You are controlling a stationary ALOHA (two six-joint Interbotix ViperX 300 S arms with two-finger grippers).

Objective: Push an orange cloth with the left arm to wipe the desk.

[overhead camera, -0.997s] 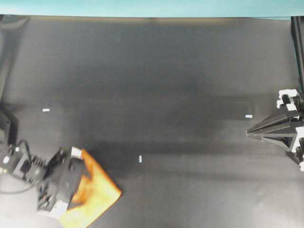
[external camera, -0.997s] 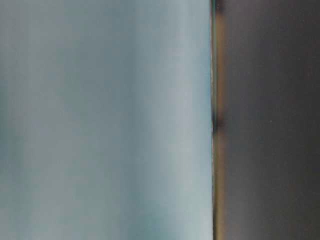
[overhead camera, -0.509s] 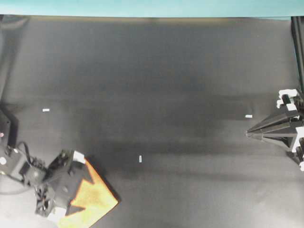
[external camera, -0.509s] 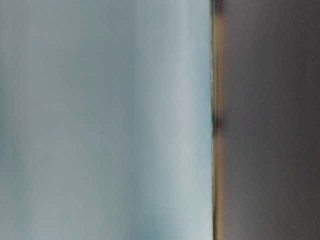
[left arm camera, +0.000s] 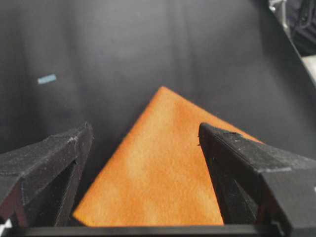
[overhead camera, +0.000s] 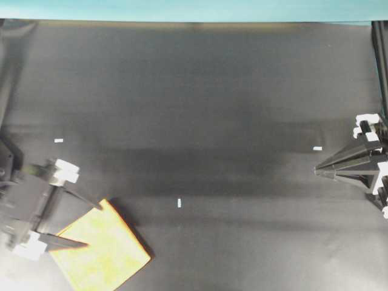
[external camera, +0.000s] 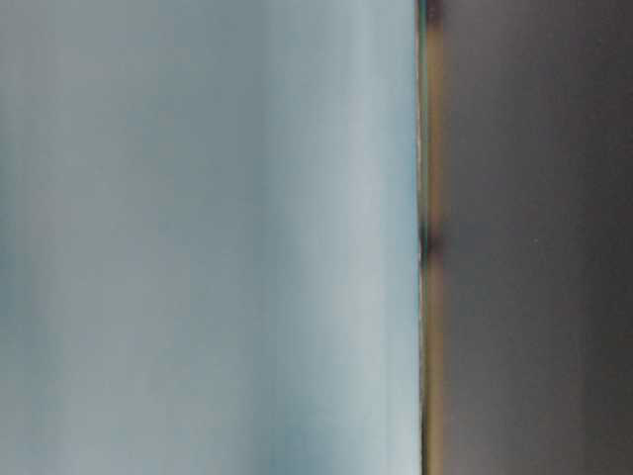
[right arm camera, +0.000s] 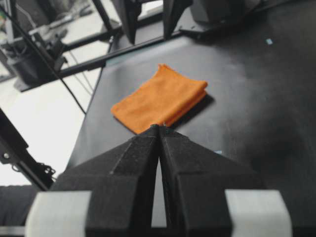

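The orange cloth lies flat on the black desk at the near left corner. My left gripper is open. Its two fingertips reach over the cloth's left corner with nothing between them. In the left wrist view the cloth fills the gap between the spread fingers, and whether they touch it I cannot tell. My right gripper is shut and empty at the right edge. In the right wrist view it points at the distant cloth.
Small white tape marks sit on the desk. A teal strip runs along the far edge. The cloth lies close to the desk's near and left edges. The table-level view is a blur.
My left gripper was over the cloth, covering its left part, and slid it slightly toward the near left corner. It has risen, uncovering the cloth, which now lies flat.
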